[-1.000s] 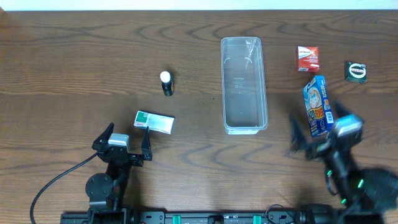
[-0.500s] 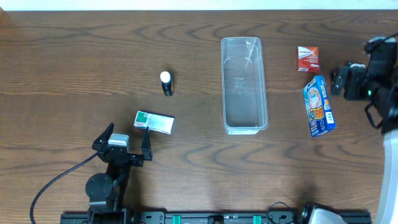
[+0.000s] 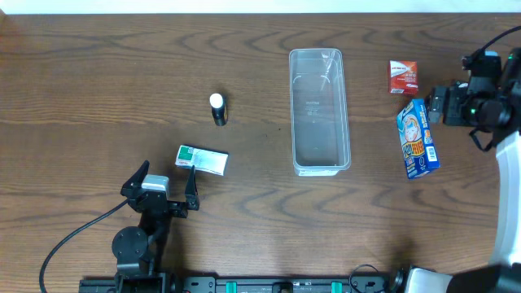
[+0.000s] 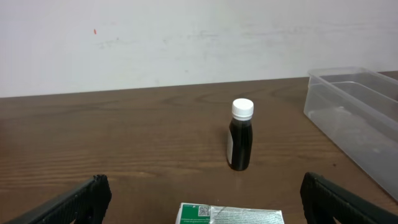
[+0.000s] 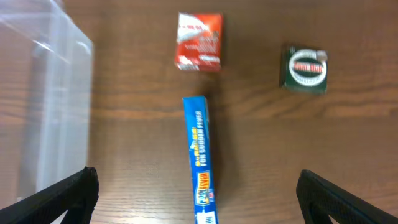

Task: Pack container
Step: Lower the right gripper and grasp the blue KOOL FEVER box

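The clear container lies lengthwise at the middle of the desk. The left pincer is raised with both fingers spread, holding nothing, just beside a green-and-white box. A dark bottle (white cap) stands beyond. The right pincer, likewise released, hangs above a blue box, with 1 red packet and 1 green tin nearby.

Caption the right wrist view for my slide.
Blue rectangular carton, red square packet and green square packet lie beside the clear plastic container.
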